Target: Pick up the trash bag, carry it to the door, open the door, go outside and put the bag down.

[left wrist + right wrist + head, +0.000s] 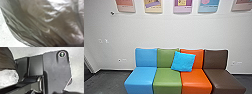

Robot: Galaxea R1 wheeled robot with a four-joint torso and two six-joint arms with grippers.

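Posters point(182, 6) number five on the wall point(159, 30), above four seats point(167, 76): blue, green, orange, brown. One blue cushion point(183, 61) leans across the middle two. One trash bag point(42, 23) looms close to the left wrist camera. How either gripper's jaws stand, I cannot tell.

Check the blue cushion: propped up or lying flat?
Propped up: the blue cushion leans, a bit tilted, against the green backrest and orange backrest.
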